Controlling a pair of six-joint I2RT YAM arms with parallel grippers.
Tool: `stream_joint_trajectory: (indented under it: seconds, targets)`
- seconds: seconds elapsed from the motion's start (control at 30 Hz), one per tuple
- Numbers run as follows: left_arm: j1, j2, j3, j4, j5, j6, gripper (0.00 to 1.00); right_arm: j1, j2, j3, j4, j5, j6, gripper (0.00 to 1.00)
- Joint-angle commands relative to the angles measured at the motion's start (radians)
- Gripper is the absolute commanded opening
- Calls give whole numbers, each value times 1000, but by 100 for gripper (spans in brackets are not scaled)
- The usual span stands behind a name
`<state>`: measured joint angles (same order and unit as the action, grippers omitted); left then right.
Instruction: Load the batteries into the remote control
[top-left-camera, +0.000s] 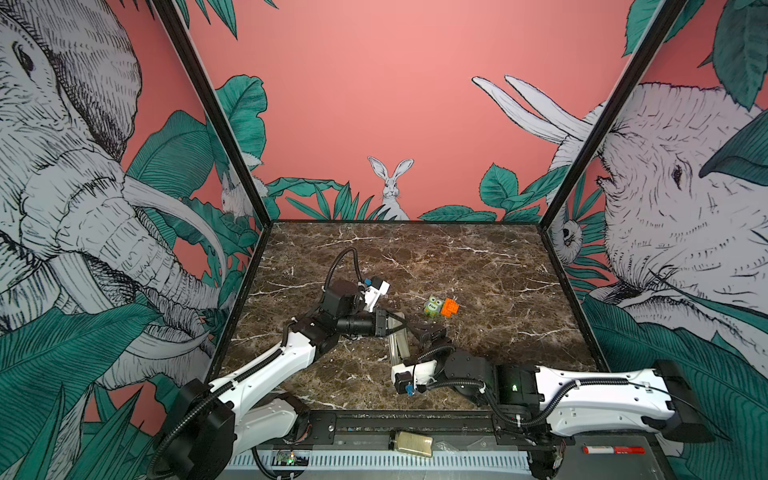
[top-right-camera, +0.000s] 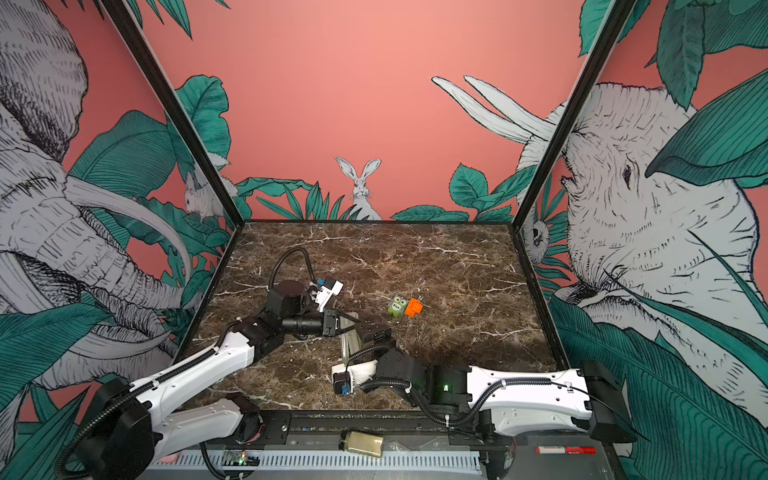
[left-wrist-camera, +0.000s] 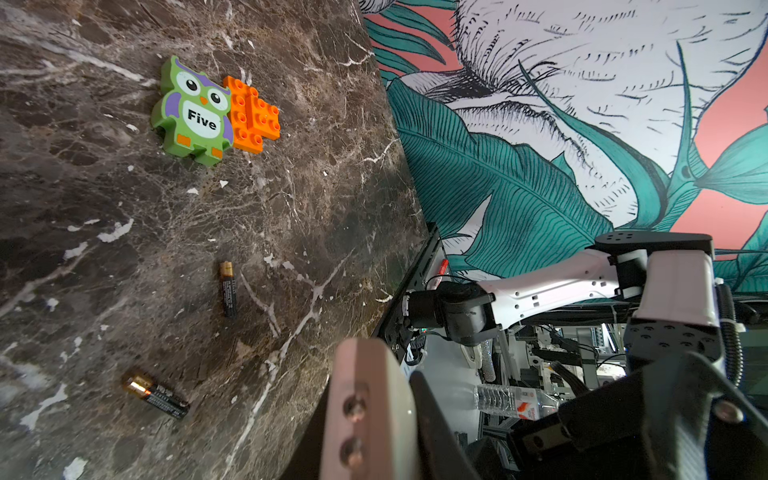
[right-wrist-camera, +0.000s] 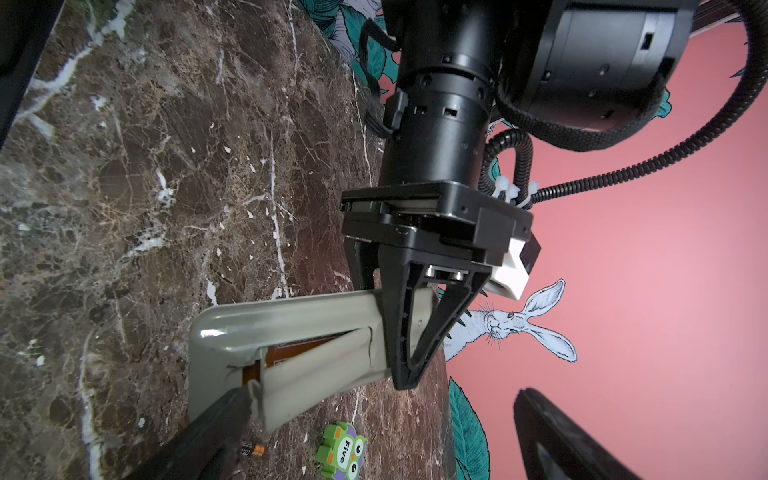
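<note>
The remote control (right-wrist-camera: 291, 328) is a pale handset standing on its long edge above the marble, back side showing. My left gripper (right-wrist-camera: 399, 332) is shut on one end of it; its own view shows the remote (left-wrist-camera: 365, 411) between the jaws. The battery cover (right-wrist-camera: 316, 374) stands ajar over a brown inside. My right gripper (right-wrist-camera: 374, 436) is open, and one of its fingers (right-wrist-camera: 208, 432) touches the cover's edge. Two batteries (left-wrist-camera: 227, 289) (left-wrist-camera: 156, 395), black with copper ends, lie loose on the marble. In both top views the two grippers (top-left-camera: 397, 323) (top-left-camera: 428, 332) meet at the remote (top-right-camera: 347, 345).
A green owl block (top-left-camera: 433, 306) and an orange brick (top-left-camera: 451, 307) sit together just behind the grippers. A yellowish jar (top-left-camera: 411, 442) and a red marker (top-left-camera: 613, 450) lie on the front rail outside the marble. Walls close three sides.
</note>
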<state>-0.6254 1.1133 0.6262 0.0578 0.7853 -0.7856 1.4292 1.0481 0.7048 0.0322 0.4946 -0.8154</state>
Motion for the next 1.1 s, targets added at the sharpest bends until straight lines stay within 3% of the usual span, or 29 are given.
stream_joint_trajectory:
  seconds: [0.0,0.57,1.07]
  targets:
    - [1,-13,24,-1,41,-3,0,-4,5,1,32,41,1,98]
    - [28,-14,6,29,44,-22,0,-4,30,7,19,9,18,98]
    - [93,-30,-21,58,-139,-36,0,1,-59,-28,-29,-46,175,99]
